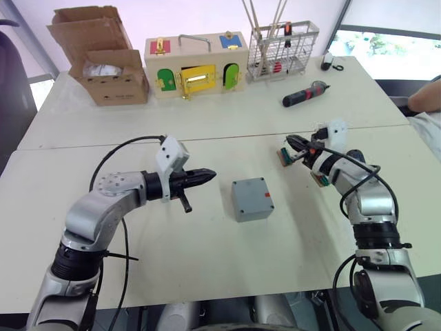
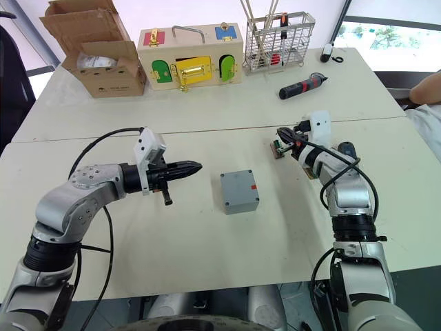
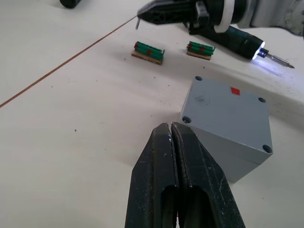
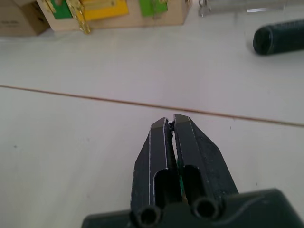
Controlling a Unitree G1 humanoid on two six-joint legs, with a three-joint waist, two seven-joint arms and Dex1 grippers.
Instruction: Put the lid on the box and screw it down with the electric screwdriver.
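Observation:
The grey box (image 1: 252,199) stands mid-table with the lid (image 3: 231,102) lying flat on top, corner screw holes and a red mark showing. My left gripper (image 1: 207,174) hovers just left of the box, shut and empty. Across the box, my right gripper (image 1: 291,142) is shut above a small green block (image 1: 282,157). A short thin pin like a screw (image 3: 137,21) sticks down from its tip. The electric screwdriver (image 3: 237,40) lies on the table beside my right forearm, its tip light on and its bit pointing away from the box.
A second green block (image 3: 200,49) lies near the first. At the back stand a cardboard box (image 1: 103,58), a wooden box with coloured doors (image 1: 196,65) and a wire basket (image 1: 282,48). A red-and-black screwdriver (image 1: 306,94) lies behind. A person's arm (image 1: 427,96) shows far right.

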